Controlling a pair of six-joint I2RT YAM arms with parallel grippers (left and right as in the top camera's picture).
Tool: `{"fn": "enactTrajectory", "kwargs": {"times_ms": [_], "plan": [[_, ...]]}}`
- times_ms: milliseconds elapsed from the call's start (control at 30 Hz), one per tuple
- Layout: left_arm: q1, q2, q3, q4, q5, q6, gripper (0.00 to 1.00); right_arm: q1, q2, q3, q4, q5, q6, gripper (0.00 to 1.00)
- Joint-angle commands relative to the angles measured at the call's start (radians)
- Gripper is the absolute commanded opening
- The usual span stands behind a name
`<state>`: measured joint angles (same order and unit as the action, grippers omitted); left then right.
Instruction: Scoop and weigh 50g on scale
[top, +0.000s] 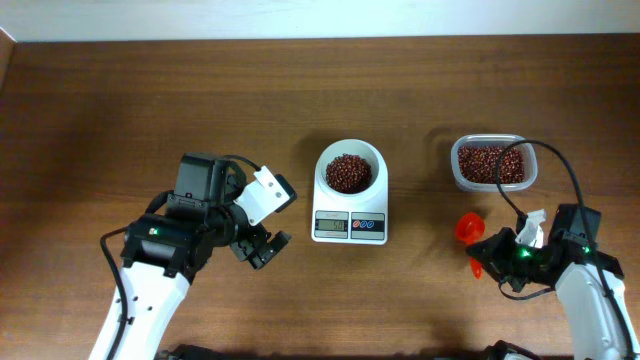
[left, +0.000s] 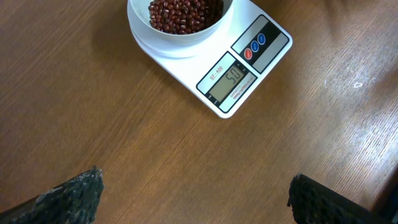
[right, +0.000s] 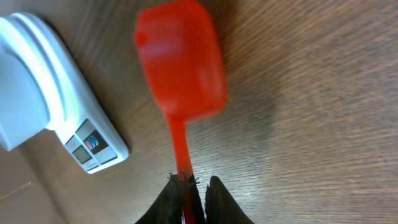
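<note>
Right gripper (right: 197, 182) low, right of the scale (top: 349, 226), red scoop (right: 180, 62) handle between its nearly closed fingers.
You can't tell whether they pinch it. Weighing looks done: beans (top: 348, 172) sit in the scale's bowl. Next, lay the scoop down right of the scale. Your left gripper (left: 194, 184) hangs wide open, left of it.

Left arm enters from the worktop's (top: 150, 90) front edge, left of centre. Left gripper (top: 265, 248): fingers (left: 74, 193) spread wide. Right arm at front right corner. Right gripper (top: 483, 262): fingers (right: 221, 202) nearly together, narrow gap showing.
</note>
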<state>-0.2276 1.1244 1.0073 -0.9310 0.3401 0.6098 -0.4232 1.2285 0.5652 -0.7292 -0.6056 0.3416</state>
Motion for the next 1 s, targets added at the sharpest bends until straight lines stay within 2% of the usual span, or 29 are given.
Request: {"fn": "enactTrajectory", "kwargs": {"times_ms": [0, 67, 133, 233, 267, 367, 467, 500, 533, 700, 800, 867, 967], "plan": [[0.003, -0.006, 0.008, 0.002, 0.000, 0.012, 0.99, -0.006, 0.002, -0.011, 0.001, 0.107, 0.000, 0.33], [0.003, -0.006, 0.008, 0.002, 0.000, 0.012, 0.99, -0.006, 0.002, -0.011, 0.000, 0.121, 0.000, 0.44], [0.003, -0.006, 0.008, 0.002, 0.000, 0.012, 0.99, -0.006, 0.002, -0.011, -0.015, 0.122, 0.000, 0.50], [0.003, -0.006, 0.008, 0.002, 0.000, 0.012, 0.99, -0.006, 0.002, -0.011, -0.039, 0.153, 0.012, 0.50], [0.003, -0.006, 0.008, 0.002, 0.000, 0.012, 0.99, -0.006, 0.002, -0.011, -0.056, 0.194, 0.049, 0.57], [0.003, -0.006, 0.008, 0.002, 0.000, 0.012, 0.99, -0.006, 0.002, -0.011, -0.077, 0.214, 0.122, 0.66], [0.003, -0.006, 0.008, 0.002, 0.000, 0.012, 0.99, -0.006, 0.002, -0.011, -0.098, 0.217, 0.227, 0.84], [0.003, -0.006, 0.008, 0.002, 0.000, 0.012, 0.99, -0.006, 0.002, -0.011, -0.098, 0.218, 0.240, 0.94], [0.003, -0.006, 0.008, 0.002, 0.000, 0.012, 0.99, -0.006, 0.002, -0.011, -0.097, 0.218, 0.243, 0.99], [0.003, -0.006, 0.008, 0.002, 0.000, 0.012, 0.99, -0.006, -0.042, 0.035, -0.154, 0.225, 0.205, 0.99], [0.003, -0.006, 0.008, 0.002, 0.000, 0.012, 0.99, -0.006, -0.135, 0.252, -0.351, 0.225, 0.100, 0.99], [0.003, -0.006, 0.008, 0.002, 0.000, 0.012, 0.99, -0.006, -0.192, 0.389, -0.465, 0.213, 0.084, 0.99], [0.003, -0.006, 0.008, 0.002, 0.000, 0.012, 0.99, -0.006, -0.228, 0.432, -0.484, 0.192, 0.084, 0.99]]}}
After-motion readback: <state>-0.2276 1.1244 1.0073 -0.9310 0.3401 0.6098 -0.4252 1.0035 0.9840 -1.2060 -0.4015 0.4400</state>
